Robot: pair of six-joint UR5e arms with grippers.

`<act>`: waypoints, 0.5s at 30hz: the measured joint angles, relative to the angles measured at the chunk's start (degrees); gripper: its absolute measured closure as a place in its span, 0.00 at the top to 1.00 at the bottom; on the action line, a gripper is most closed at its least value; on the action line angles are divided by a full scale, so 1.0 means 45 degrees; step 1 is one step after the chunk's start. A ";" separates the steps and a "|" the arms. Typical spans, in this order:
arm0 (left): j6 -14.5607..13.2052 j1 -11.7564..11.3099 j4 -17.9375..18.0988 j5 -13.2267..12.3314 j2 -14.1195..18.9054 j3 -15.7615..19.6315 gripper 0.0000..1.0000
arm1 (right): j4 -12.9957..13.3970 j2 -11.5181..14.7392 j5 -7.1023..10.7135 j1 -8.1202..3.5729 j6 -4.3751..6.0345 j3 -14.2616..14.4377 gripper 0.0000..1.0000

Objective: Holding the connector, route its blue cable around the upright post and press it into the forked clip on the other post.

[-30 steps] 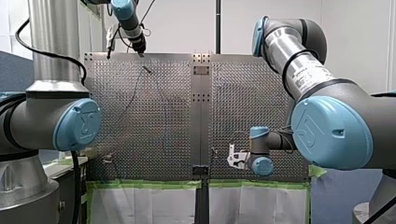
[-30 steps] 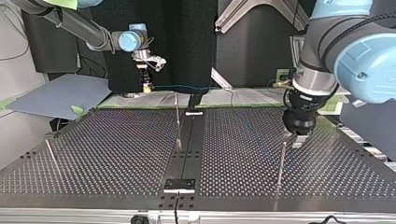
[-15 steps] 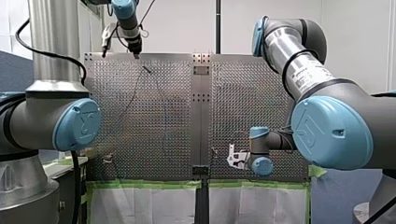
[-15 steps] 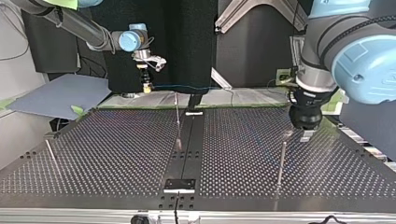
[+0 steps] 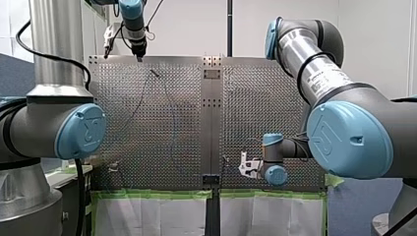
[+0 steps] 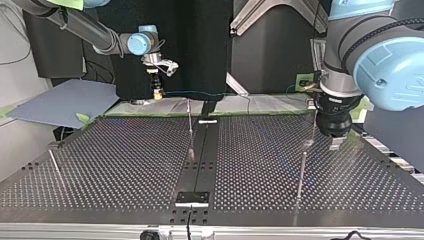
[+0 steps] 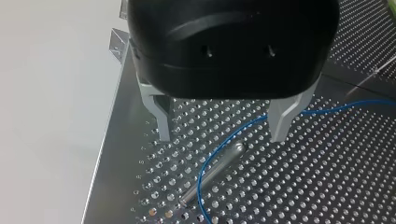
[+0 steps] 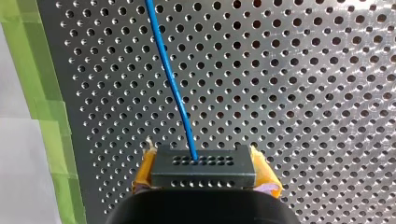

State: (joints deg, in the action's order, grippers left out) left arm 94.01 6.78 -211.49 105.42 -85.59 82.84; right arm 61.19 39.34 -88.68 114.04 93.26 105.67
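Observation:
My right gripper (image 8: 204, 183) is shut on a black connector (image 8: 203, 167), its yellow pads (image 8: 144, 175) on either side. The blue cable (image 8: 172, 79) leaves the connector and runs off across the plate. In the top view this gripper (image 6: 158, 93) hangs at the far left edge, and the cable (image 6: 195, 93) stretches to the right past the centre post (image 6: 190, 127). My left gripper (image 7: 223, 127) is open and holds nothing. Ahead of it stands a metal post (image 7: 214, 170) with the cable (image 7: 205, 163) curving round it. In the top view the left gripper (image 6: 334, 144) hovers just right of that post (image 6: 301, 175).
A third thin post (image 6: 54, 166) stands at the top view's left. The perforated table (image 6: 125, 165) has a dark centre strip (image 6: 202, 155). Green tape (image 5: 157, 194) and white sheeting line the table's edge below my right gripper (image 5: 244, 167).
My left gripper has shifted toward the top view's right, away from the post, and leftward in the front view. The right gripper and connector have stayed where they were.

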 joint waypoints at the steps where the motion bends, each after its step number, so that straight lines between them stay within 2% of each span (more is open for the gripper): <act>1: -0.0016 0.0001 0.0020 -0.0005 -0.0003 0.0001 1.00 | -0.0001 -0.0001 0.0003 0.0000 0.0000 0.0000 0.00; 9: -0.0519 0.0161 0.0639 -0.0426 -0.0202 0.0001 1.00 | -0.0001 -0.0001 0.0017 -0.0001 0.0000 0.0003 0.00; 15: -0.0835 0.0588 0.1163 -0.0908 -0.0674 -0.0008 1.00 | 0.0000 0.0000 0.0018 0.0002 0.0000 -0.0001 0.00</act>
State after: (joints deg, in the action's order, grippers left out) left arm 90.25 9.43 -206.26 101.33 -88.62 82.80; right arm 61.19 39.34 -88.60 114.05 93.27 105.66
